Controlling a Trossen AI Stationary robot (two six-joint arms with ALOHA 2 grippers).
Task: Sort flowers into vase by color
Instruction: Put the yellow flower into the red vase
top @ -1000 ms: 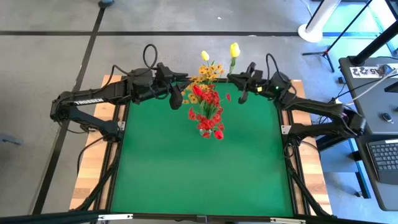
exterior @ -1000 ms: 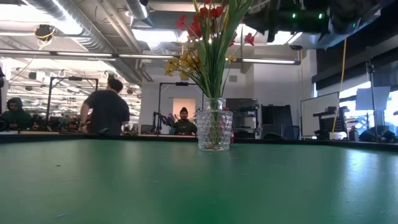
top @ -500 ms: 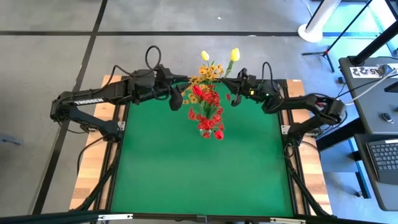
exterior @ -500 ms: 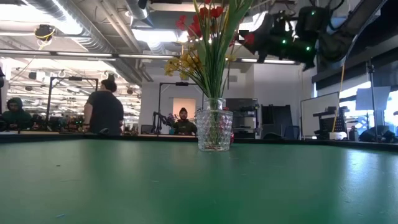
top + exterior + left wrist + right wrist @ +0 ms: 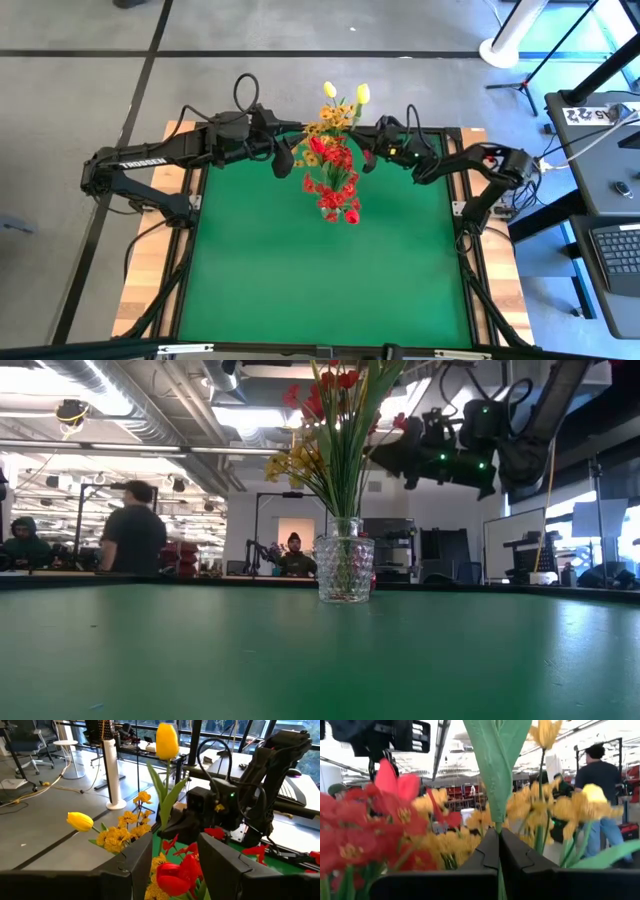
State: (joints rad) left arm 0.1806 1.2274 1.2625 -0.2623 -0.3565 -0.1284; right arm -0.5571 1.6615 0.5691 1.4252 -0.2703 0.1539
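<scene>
The left gripper (image 5: 285, 158) hangs at the far left of the bouquet, fingers (image 5: 142, 860) apart with nothing between them, a red bloom (image 5: 179, 875) just ahead. A glass vase (image 5: 346, 569) at the table's (image 5: 300, 270) far middle holds red sprays (image 5: 335, 180) nearer and orange sprays (image 5: 325, 125) farther, with one yellow tulip (image 5: 329, 90) above. The right gripper (image 5: 368, 148), at the bouquet's far right, is clamped on the stem of a second tulip (image 5: 362, 94), its head above the bunch.

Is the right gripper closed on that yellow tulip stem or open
Shut: the right gripper has its fingers pressed together on the yellow tulip stem beside the vase.
</scene>
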